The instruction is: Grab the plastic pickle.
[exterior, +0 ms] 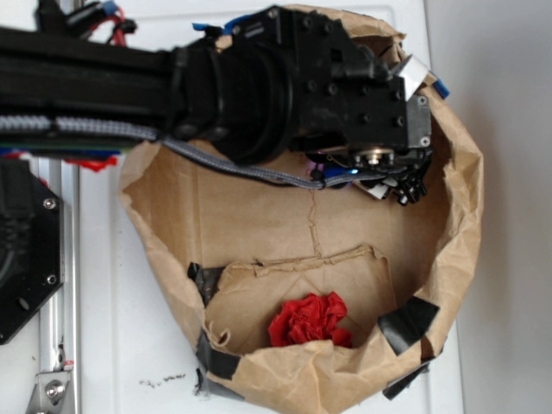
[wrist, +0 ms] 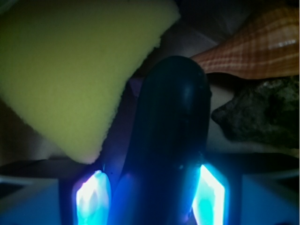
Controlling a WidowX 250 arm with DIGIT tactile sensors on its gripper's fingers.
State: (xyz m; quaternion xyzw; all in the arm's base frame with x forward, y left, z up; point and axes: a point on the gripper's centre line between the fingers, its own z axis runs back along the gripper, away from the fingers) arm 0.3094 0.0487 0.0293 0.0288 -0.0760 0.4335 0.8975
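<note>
In the wrist view the plastic pickle (wrist: 171, 140), dark green and glossy, runs lengthwise from the bottom edge up to a rounded end at the centre. My gripper (wrist: 150, 197) straddles its near end. The two blue-lit pads (wrist: 208, 197) press against its sides, so the gripper is shut on it. In the exterior view the gripper (exterior: 388, 185) reaches down at the back right inside the brown paper bag (exterior: 457, 224). There the arm hides the pickle.
A yellow sponge-like wedge (wrist: 70, 70) lies just left of the pickle, beside its upper left. A striped orange shell (wrist: 258, 47) and a lumpy brown rock-like piece (wrist: 262, 112) sit to its right. A crumpled red piece (exterior: 309, 319) lies at the bag's front.
</note>
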